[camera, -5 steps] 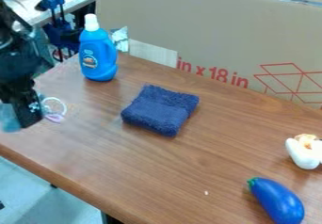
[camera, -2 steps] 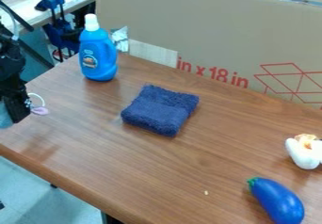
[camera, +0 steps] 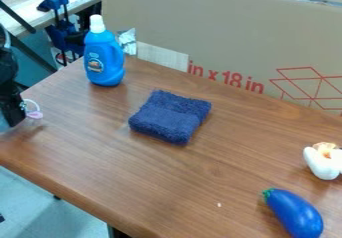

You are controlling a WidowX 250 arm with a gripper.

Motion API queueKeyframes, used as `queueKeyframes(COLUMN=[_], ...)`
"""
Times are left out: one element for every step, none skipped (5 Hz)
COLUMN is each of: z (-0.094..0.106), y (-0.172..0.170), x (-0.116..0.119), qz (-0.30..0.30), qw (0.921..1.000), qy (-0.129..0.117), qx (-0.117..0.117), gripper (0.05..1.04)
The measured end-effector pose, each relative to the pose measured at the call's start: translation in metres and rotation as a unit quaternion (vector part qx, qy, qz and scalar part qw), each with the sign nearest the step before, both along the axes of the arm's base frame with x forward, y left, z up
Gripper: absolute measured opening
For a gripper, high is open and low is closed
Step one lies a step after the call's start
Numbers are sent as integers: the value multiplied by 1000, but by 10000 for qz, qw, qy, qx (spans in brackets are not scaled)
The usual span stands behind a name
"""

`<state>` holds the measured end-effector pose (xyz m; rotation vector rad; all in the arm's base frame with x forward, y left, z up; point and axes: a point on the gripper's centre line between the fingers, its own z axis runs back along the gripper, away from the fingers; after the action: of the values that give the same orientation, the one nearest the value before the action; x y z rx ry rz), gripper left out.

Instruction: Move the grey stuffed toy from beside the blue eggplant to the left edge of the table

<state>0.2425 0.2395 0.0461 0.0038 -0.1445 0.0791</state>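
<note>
More to the left now with black gripper [camera: 13, 113], farther from folded blue towel [camera: 170, 117], unmoved on wooden table [camera: 234, 157]. Not touching towel, so probably not handling it. Can't tell whether open or closed.

A: Passage over the table [camera: 100, 167]?
B: Broad bare strip between the towel [camera: 170, 117] and the near edge; low towel, passable from above. Another bare stretch runs rightward from the towel.

A: Obstructions, far side?
B: Bottle [camera: 104, 59] upright near the far left corner, taller than the towel. Cardboard panel [camera: 220, 32] walls off the far edge. Gap between bottle and towel.

A: Right side?
B: White object [camera: 322, 166] and eggplant [camera: 294, 214] stand in the way, apart, with a small gap between them.
</note>
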Motion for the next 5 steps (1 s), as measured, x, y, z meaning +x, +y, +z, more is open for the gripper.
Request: queueKeyframes(z=[-6, -13, -14, 7, 16], y=[10, 4, -5, -7, -5], x=[16, 25, 25, 24, 21], qz=[-77, -187, -258, -250, -293], qw=[9999, 9997, 9994, 9995, 9988], qy=[-93, -73, 11, -90, -261], qx=[-27, -132, -247, -176, -310], gripper=[701, 750, 1007, 1012, 1007])
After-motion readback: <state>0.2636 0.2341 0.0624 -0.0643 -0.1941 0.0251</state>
